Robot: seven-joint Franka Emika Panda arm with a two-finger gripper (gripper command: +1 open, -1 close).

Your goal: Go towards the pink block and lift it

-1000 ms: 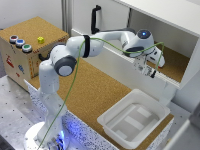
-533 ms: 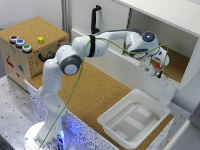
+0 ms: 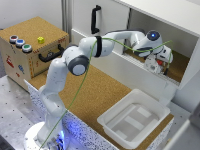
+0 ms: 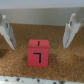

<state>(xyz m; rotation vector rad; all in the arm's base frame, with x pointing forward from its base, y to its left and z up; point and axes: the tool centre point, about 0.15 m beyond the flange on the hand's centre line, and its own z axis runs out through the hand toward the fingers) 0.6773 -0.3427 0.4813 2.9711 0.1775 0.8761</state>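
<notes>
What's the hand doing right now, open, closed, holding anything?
Hand: open, fingers spread to either side of the pink block, not touching it, holding nothing.

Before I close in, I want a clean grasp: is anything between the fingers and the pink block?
Nothing visible. In the wrist view the pink block sits alone on the cork, with both fingers open on either side.

Arm stretched toward exterior view's right, claw pointing down, fingers spread wide.
</notes>
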